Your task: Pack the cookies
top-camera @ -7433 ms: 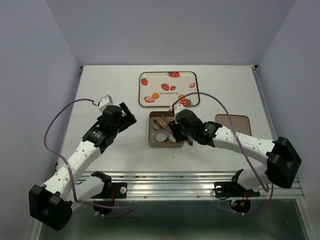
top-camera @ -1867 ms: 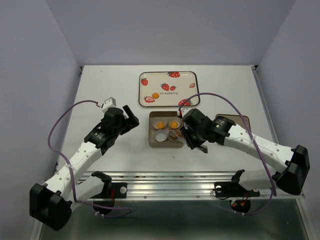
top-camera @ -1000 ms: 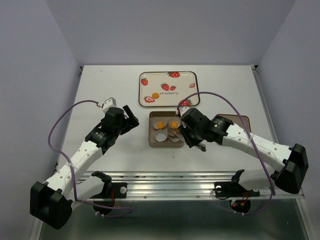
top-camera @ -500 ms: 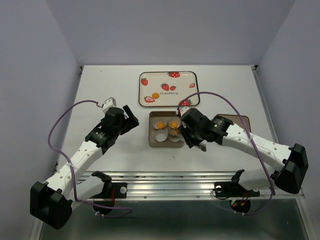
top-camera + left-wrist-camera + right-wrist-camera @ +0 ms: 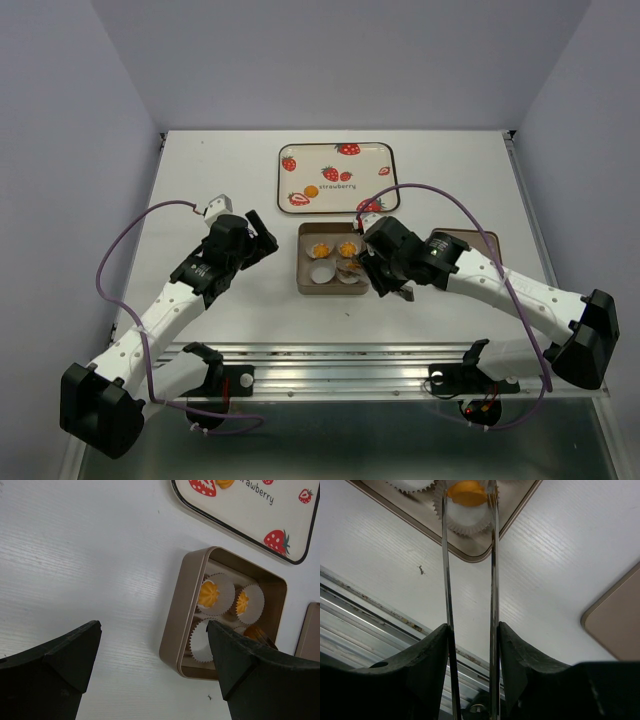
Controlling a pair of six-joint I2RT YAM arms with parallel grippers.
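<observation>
A tan box holds white paper cups. Two cookies lie in the far cups and show in the left wrist view. My right gripper holds metal tongs. The tong tips are open around a third cookie in the near right cup. A fourth cookie lies on the strawberry tray. My left gripper is open and empty, left of the box.
The box lid lies flat right of the box, partly under my right arm, and shows in the right wrist view. The tray stands just behind the box. The metal rail at the table's front edge runs close below.
Over the last second the right gripper has shifted very slightly, and the tongs stay with the cookie at the near right cup. The left arm has not moved.
</observation>
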